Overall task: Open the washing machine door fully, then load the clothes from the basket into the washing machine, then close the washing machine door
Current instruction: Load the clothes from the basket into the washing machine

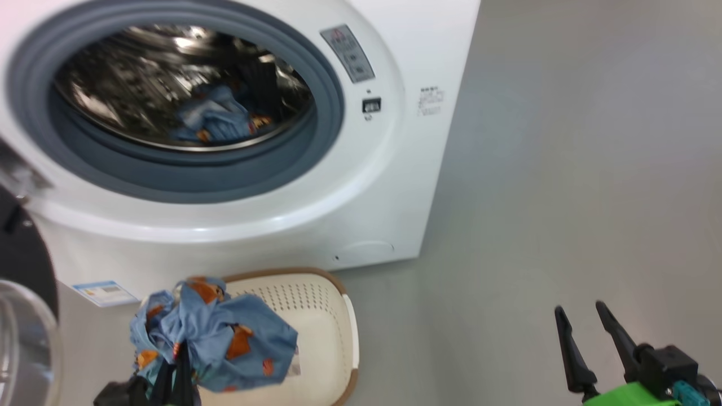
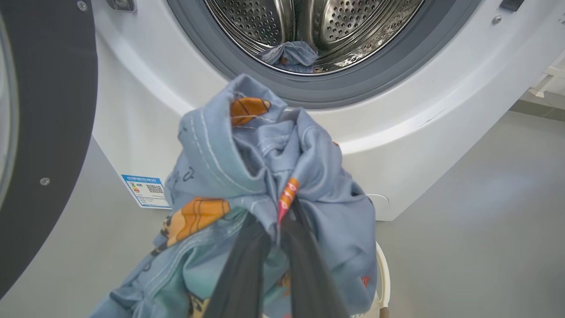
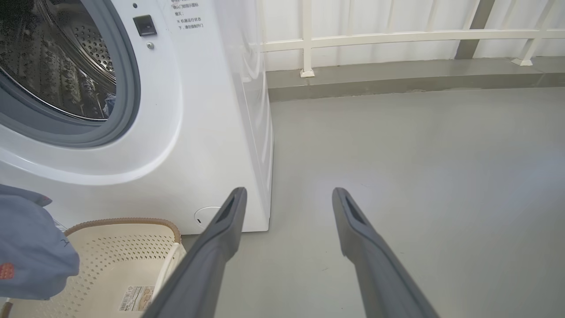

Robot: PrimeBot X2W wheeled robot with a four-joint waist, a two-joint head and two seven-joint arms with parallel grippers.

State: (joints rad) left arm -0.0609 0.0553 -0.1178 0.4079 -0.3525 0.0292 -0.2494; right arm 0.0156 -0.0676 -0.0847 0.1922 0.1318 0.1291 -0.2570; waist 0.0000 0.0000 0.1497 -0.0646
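The washing machine [image 1: 366, 186] stands with its door [image 1: 25, 254] swung open at the left, black ring and glass bowl showing. One light blue garment [image 1: 217, 121] lies in the steel drum [image 2: 309, 22]. My left gripper [image 2: 280, 216] is shut on a bunch of the blue printed clothes [image 2: 265, 163], held up above the basket [image 1: 321, 316] and below the drum opening. The cream basket [image 3: 128, 256] sits on the floor against the machine's front. My right gripper [image 1: 580, 308] hangs open over bare floor to the right, nothing between its fingers [image 3: 220, 238].
Grey floor [image 1: 564, 169] stretches to the right of the machine. A white railing [image 3: 397, 37] on a low kerb runs along the back. A blue label sticker [image 2: 145, 191] is on the machine's lower front, beside the open door [image 2: 53, 132].
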